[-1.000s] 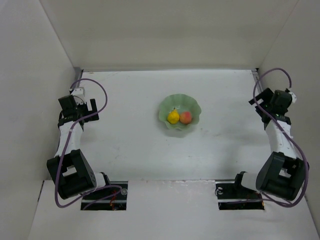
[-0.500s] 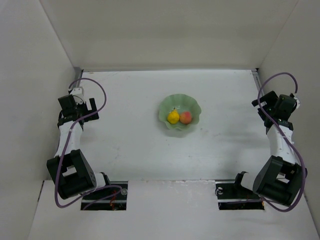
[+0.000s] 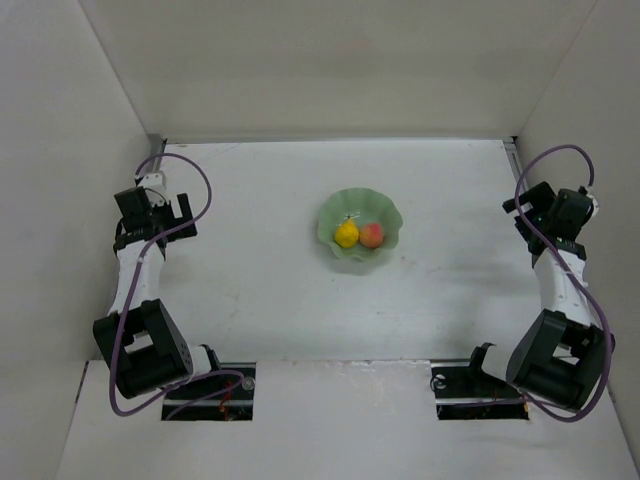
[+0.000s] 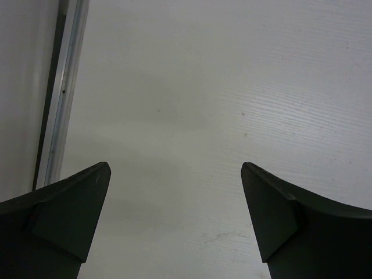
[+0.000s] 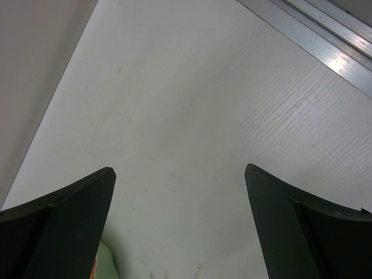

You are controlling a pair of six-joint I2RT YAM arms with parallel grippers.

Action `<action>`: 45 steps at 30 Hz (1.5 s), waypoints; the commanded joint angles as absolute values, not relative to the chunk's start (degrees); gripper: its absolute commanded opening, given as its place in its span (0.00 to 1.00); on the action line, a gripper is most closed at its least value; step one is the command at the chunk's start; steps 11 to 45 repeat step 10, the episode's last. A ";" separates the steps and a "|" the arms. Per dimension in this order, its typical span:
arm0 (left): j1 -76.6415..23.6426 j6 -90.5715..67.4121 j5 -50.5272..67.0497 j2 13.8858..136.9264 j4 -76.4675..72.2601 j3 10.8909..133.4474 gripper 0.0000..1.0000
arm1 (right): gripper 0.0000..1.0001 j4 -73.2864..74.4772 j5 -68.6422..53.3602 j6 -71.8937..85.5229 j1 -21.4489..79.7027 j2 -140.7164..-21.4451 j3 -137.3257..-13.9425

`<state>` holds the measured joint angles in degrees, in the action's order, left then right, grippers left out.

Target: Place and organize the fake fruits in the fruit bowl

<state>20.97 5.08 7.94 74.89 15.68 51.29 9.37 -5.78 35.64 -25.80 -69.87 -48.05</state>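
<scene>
The pale green scalloped fruit bowl [image 3: 335,253] stands at the middle of the table. The yellow pear [image 3: 346,233] and the red-orange peach [image 3: 371,235] lie side by side inside it. My left gripper [image 3: 163,211] is open and empty at the far left, well away from the bowl. In the left wrist view its gripper [image 4: 176,168] shows only bare table between the fingers. My right gripper [image 3: 527,211] is open and empty at the far right. In the right wrist view the gripper [image 5: 180,170] is over bare table, with a sliver of the bowl [image 5: 106,263] at the bottom left.
White walls enclose the table on the left, back and right. A metal rail [image 4: 61,99] runs along the left edge, another [image 5: 314,38] along the right. Purple cables loop over both arms.
The right gripper has hardly moved and is still. The left arm has hardly moved. The fruits stay in the bowl.
</scene>
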 commanded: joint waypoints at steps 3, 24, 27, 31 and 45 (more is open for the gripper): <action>21.32 4.66 8.17 74.44 14.85 54.31 1.00 | 1.00 5.98 -6.33 35.77 -25.10 -70.14 -48.96; 21.40 5.01 8.34 74.62 16.44 56.07 1.00 | 1.00 6.06 -6.33 35.68 -24.66 -70.31 -49.22; 21.40 5.01 8.34 74.62 16.44 56.07 1.00 | 1.00 6.06 -6.33 35.68 -24.66 -70.31 -49.22; 21.40 5.01 8.34 74.62 16.44 56.07 1.00 | 1.00 6.06 -6.33 35.68 -24.66 -70.31 -49.22; 21.40 5.01 8.34 74.62 16.44 56.07 1.00 | 1.00 6.06 -6.33 35.68 -24.66 -70.31 -49.22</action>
